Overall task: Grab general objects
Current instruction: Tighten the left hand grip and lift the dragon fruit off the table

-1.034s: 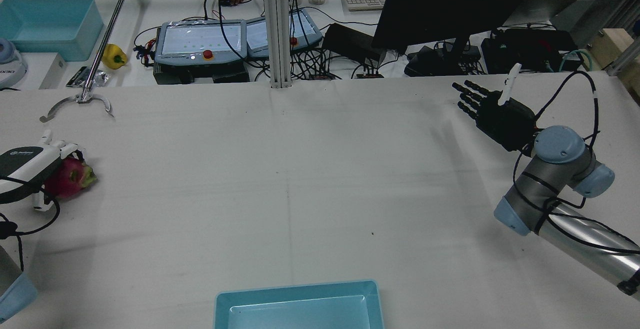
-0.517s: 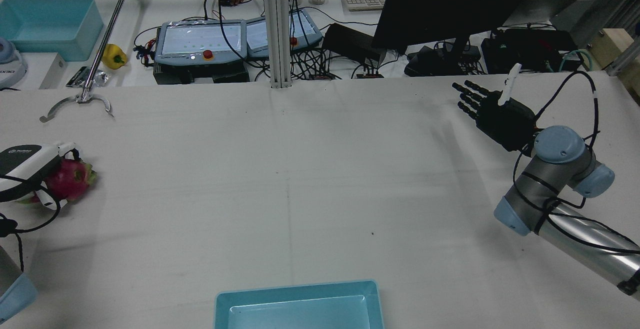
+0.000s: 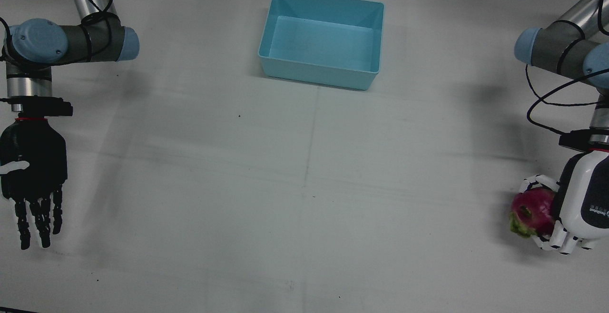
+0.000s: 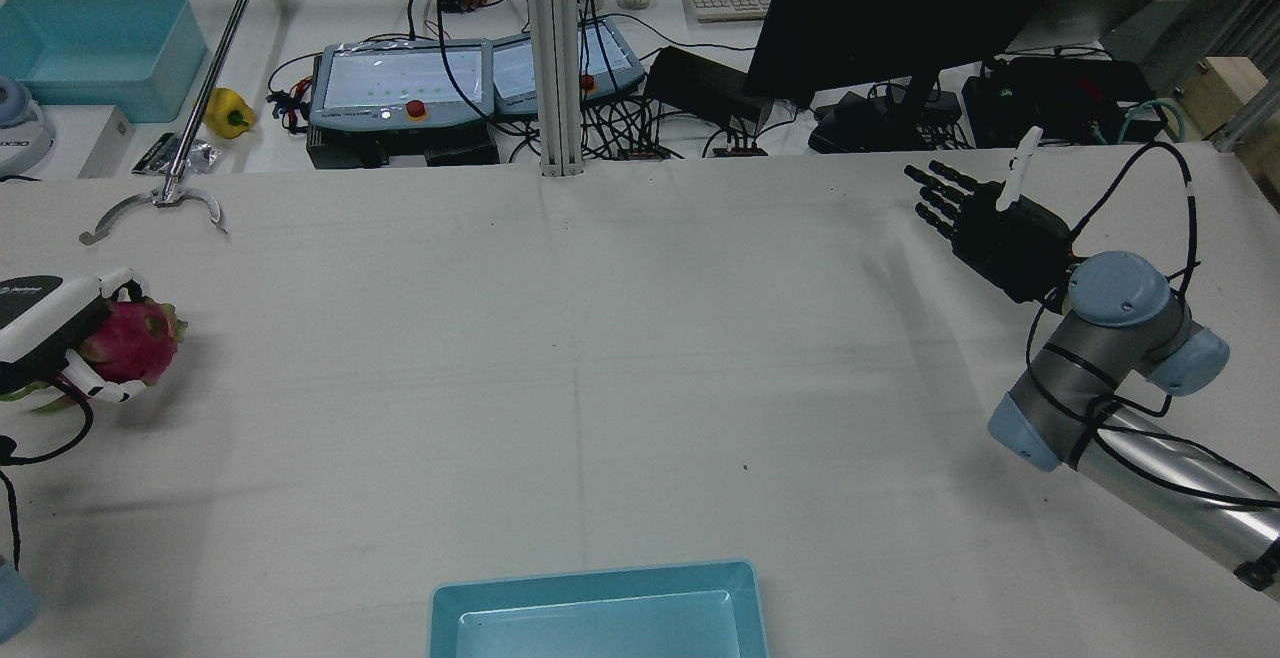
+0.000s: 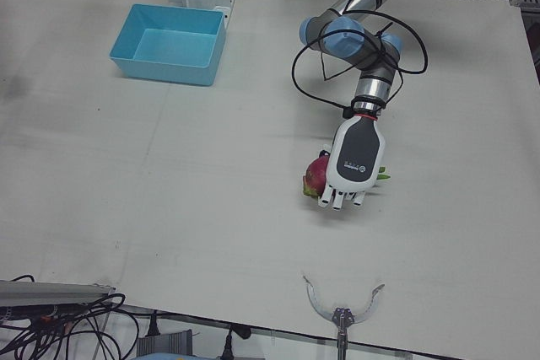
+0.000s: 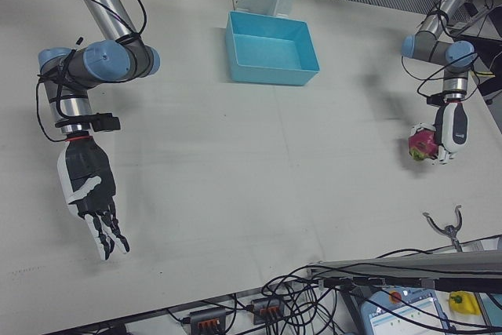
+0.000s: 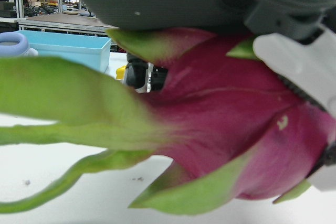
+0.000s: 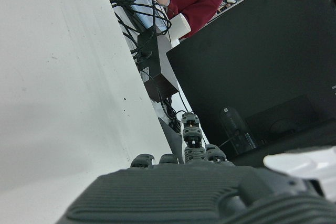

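A pink dragon fruit (image 4: 125,343) with green scales sits in my white left hand (image 4: 40,323) at the far left of the table. The fingers (image 3: 535,181) curl round it, and it seems to hang slightly above the cloth. It also shows in the front view (image 3: 530,210), the left-front view (image 5: 316,176) and the right-front view (image 6: 421,143), and it fills the left hand view (image 7: 226,145). My black right hand (image 4: 985,223) is open and empty, with its fingers stretched out flat, at the far right of the table (image 3: 31,180).
A light blue bin (image 3: 323,37) stands empty at the table's near-robot edge, in the middle. A metal grabber tool with curved claws (image 4: 155,203) lies at the far edge beyond my left hand. A monitor, cables and control pendants sit past that edge.
My left hand has closed tighter on the dragon fruit and moved it a little up and to the left. The right arm has not moved.
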Controlling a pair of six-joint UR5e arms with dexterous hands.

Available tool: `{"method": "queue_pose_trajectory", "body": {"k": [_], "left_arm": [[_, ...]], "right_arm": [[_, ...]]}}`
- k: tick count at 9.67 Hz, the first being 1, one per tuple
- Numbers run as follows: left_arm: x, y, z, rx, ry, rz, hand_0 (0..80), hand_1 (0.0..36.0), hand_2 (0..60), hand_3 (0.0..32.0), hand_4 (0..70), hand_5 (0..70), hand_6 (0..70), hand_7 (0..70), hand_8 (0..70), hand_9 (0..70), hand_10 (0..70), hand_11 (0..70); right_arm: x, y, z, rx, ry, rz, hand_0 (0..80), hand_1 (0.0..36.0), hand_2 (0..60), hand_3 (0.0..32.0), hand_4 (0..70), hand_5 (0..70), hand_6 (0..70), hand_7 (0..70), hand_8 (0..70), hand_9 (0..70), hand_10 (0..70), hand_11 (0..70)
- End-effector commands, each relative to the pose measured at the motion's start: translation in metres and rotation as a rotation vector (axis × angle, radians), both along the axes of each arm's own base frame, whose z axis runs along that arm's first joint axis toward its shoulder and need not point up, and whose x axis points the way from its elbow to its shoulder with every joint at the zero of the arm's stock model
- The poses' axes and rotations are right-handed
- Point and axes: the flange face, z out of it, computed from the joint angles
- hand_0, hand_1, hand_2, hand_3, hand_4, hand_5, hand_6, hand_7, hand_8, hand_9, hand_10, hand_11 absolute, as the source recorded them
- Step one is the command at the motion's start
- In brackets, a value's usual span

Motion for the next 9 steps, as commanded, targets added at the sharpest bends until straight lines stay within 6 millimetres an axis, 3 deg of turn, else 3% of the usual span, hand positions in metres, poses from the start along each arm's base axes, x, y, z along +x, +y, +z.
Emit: {"method": "queue_pose_trajectory", "body": {"k": [1, 3, 5, 7, 8, 9], "left_arm": [[-0.019, 0.017, -0.030, 0.068, 0.081, -0.001, 13.2, 13.6, 60.0, 0.0, 70.0, 70.0, 70.0, 70.0, 70.0, 70.0, 70.0, 70.0], [-0.027, 0.026, -0.031, 0.064, 0.219, -0.011, 3.7, 14.2, 60.0, 0.0, 70.0, 70.0, 64.2, 66.1, 70.0, 70.0, 70.0, 70.0], [-0.017, 0.025, -0.037, 0.087, 0.366, 0.088, 8.6, 17.7, 60.0, 0.0, 70.0, 70.0, 57.7, 63.4, 70.0, 70.0, 70.0, 70.0], [-0.031, 0.017, -0.041, 0.134, 0.466, 0.141, 30.0, 21.9, 60.0, 0.0, 70.0, 70.0, 56.0, 67.2, 70.0, 70.0, 70.0, 70.0], [-0.028, 0.016, -0.046, 0.147, 0.509, 0.217, 28.0, 21.8, 60.0, 0.0, 70.0, 70.0, 55.1, 68.8, 70.0, 70.0, 70.0, 70.0], [-0.044, 0.010, -0.049, 0.158, 0.564, 0.210, 36.8, 23.5, 60.0, 0.0, 70.0, 70.0, 55.6, 70.0, 69.4, 70.0, 70.0, 70.0]], "right_arm": [[0.000, 0.000, 0.000, 0.000, 0.000, 0.000, 0.0, 0.0, 0.0, 0.0, 0.0, 0.0, 0.0, 0.0, 0.0, 0.0, 0.0, 0.0], [0.000, 0.000, 0.000, 0.000, 0.000, 0.000, 0.0, 0.0, 0.0, 0.0, 0.0, 0.0, 0.0, 0.0, 0.0, 0.0, 0.0, 0.0], [0.000, 0.000, 0.000, 0.000, 0.000, 0.000, 0.0, 0.0, 0.0, 0.0, 0.0, 0.0, 0.0, 0.0, 0.0, 0.0, 0.0, 0.0], [0.000, 0.000, 0.000, 0.000, 0.000, 0.000, 0.0, 0.0, 0.0, 0.0, 0.0, 0.0, 0.0, 0.0, 0.0, 0.0, 0.0, 0.0], [0.000, 0.000, 0.000, 0.000, 0.000, 0.000, 0.0, 0.0, 0.0, 0.0, 0.0, 0.0, 0.0, 0.0, 0.0, 0.0, 0.0, 0.0], [0.000, 0.000, 0.000, 0.000, 0.000, 0.000, 0.0, 0.0, 0.0, 0.0, 0.0, 0.0, 0.0, 0.0, 0.0, 0.0, 0.0, 0.0]]}}
